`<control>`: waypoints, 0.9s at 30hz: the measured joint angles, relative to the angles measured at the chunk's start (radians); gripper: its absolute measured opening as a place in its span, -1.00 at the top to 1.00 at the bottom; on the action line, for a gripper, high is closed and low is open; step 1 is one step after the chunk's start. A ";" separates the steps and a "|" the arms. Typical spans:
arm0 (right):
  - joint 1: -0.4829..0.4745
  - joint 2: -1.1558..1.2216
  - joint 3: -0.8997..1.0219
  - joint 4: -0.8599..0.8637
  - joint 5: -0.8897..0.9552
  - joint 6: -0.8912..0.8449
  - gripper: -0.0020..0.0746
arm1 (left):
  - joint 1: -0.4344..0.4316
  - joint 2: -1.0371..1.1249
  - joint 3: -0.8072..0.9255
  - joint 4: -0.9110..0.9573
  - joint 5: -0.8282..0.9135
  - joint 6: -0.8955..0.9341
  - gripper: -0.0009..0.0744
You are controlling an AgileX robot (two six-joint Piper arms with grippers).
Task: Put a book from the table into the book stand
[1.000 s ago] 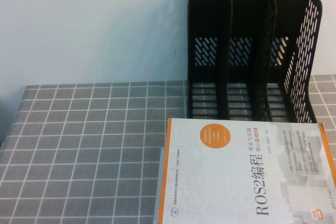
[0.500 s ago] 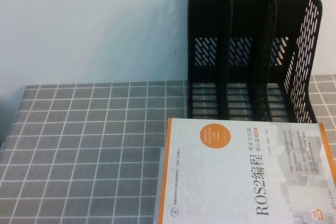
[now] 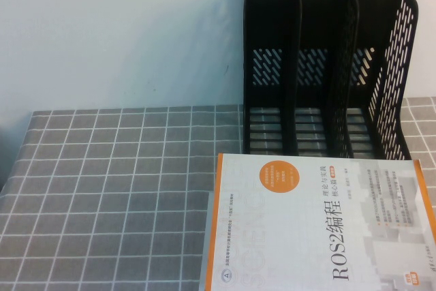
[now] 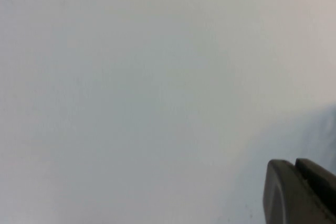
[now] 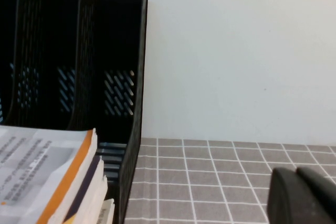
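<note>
A white book point(image 3: 320, 226) with an orange spine and "ROS2" on its cover lies flat at the table's front right, just in front of the black three-slot book stand point(image 3: 323, 66). The stand's slots hold nothing. Neither gripper shows in the high view. In the right wrist view the book point(image 5: 47, 169) lies on top of other books, next to the stand point(image 5: 79, 51). My right gripper point(image 5: 295, 172) is shut and empty over the cloth, apart from the book. My left gripper point(image 4: 294, 163) is shut and empty, with only the pale wall behind it.
A grey cloth with a white grid point(image 3: 116, 189) covers the table. A pale wall point(image 3: 116, 32) stands behind the table and the stand. Under the top book, further book edges point(image 5: 102, 203) show in the right wrist view.
</note>
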 joint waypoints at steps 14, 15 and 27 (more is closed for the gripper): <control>0.000 0.000 0.000 0.000 0.000 0.000 0.96 | 0.000 -0.001 0.000 0.004 0.227 0.000 0.98; 0.000 0.000 0.000 0.000 0.000 0.000 0.96 | 0.000 -0.001 0.000 0.004 0.261 0.000 0.98; 0.000 0.000 0.000 0.065 0.187 0.088 0.96 | 0.000 -0.001 0.000 0.004 0.505 0.000 0.98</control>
